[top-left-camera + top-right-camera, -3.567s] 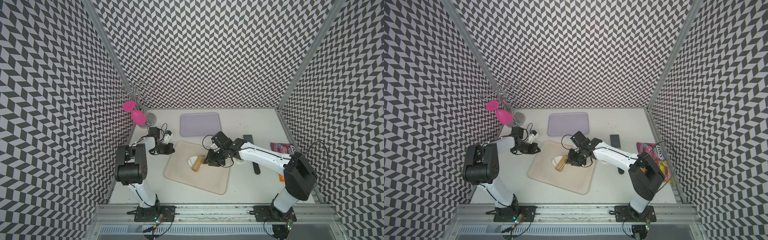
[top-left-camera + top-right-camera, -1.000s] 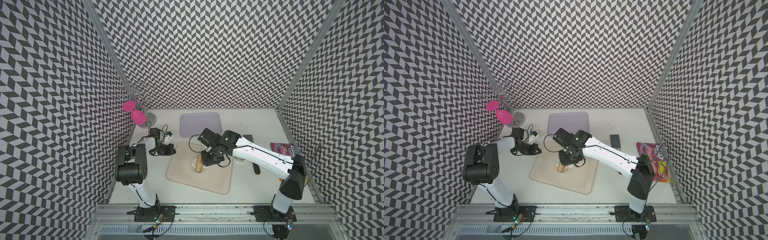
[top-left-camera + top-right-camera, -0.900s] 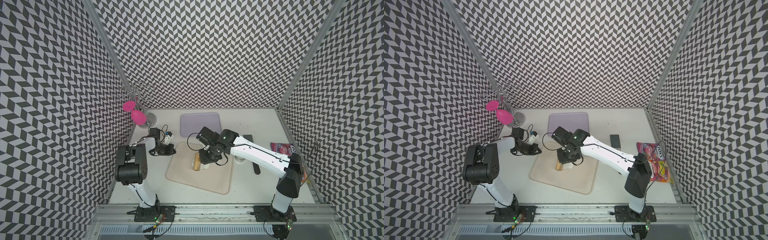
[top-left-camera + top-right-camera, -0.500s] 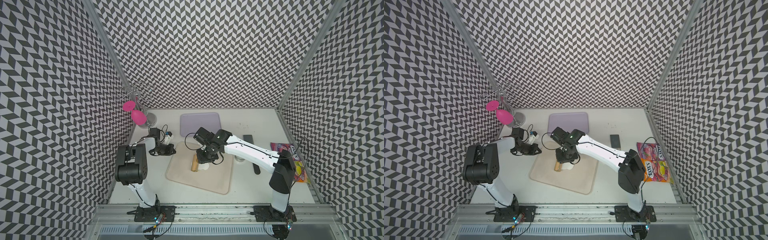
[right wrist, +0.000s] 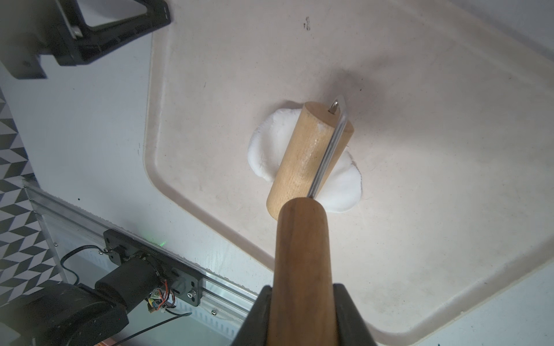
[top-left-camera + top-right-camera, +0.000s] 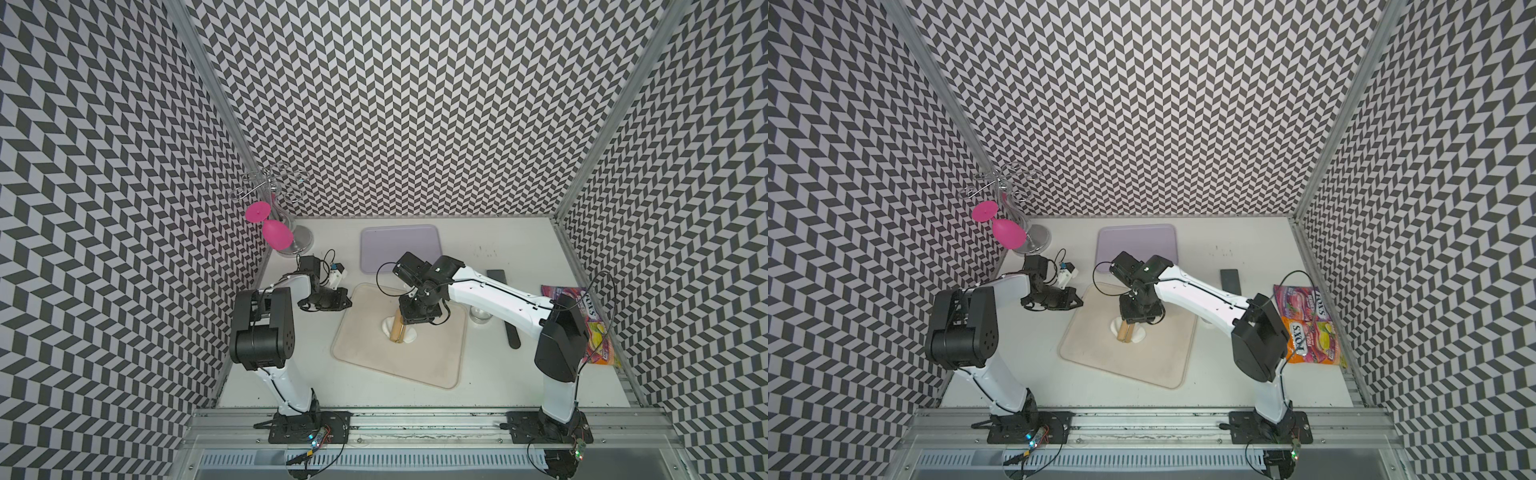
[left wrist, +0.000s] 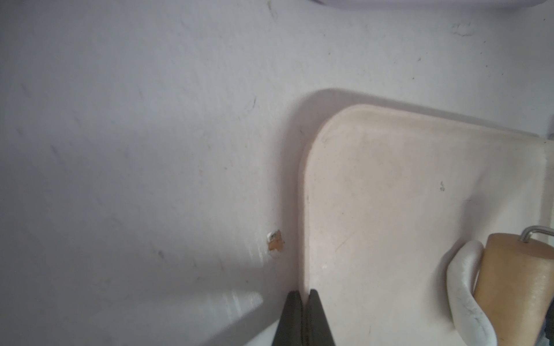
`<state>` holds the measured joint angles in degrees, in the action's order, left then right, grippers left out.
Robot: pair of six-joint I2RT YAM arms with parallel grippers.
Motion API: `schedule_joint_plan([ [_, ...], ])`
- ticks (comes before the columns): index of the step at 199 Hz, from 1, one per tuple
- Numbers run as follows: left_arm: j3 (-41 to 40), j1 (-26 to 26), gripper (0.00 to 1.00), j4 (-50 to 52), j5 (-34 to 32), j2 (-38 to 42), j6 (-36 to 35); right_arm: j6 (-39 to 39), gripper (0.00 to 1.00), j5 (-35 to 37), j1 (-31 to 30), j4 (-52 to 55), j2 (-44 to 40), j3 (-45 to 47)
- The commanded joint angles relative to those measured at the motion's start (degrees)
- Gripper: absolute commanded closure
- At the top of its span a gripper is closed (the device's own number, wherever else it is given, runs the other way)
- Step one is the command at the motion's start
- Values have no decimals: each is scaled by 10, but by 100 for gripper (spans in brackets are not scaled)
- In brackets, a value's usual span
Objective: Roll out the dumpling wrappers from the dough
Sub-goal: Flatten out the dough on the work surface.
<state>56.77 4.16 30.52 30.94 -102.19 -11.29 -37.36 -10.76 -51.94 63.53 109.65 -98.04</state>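
One partly flattened lump of soft white dough (image 5: 344, 185) lay on the beige plastic tray (image 5: 449, 119) beneath a pale wooden roller (image 5: 308, 155). The right gripper (image 5: 302, 299) pinched the roller's darker handle (image 5: 299, 239); the left gripper (image 7: 304, 295), jaws pressed together, sat at the tray's rim. Steady downward pressure and strokes from varied directions would likely thin it evenly

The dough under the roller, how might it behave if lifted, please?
The dough looks soft: it lies flattened either side of the wooden roller, so it would probably droop. Its matte surface hugs the beige tray and may stick.
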Motion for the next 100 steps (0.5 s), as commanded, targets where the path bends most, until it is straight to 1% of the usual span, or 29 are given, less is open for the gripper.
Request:
schedule_joint_plan([
  [1, -9, 8, 100, 12, -19, 4, -12, 13, 100, 10, 0, -12, 6, -41],
  [10, -9, 7, 100, 13, -20, 3, -12, 18, 100, 15, 0, 17, 4, -54],
  [40, -8, 8, 100, 12, -20, 4, -12, 27, 100, 8, 0, 39, -9, -81],
  [82, -8, 8, 100, 12, -19, 2, -11, 30, 100, -26, -2, 27, -6, -77],
  [100, -8, 7, 100, 12, -19, 2, -11, 29, 100, -26, -2, 22, 4, -76],
])
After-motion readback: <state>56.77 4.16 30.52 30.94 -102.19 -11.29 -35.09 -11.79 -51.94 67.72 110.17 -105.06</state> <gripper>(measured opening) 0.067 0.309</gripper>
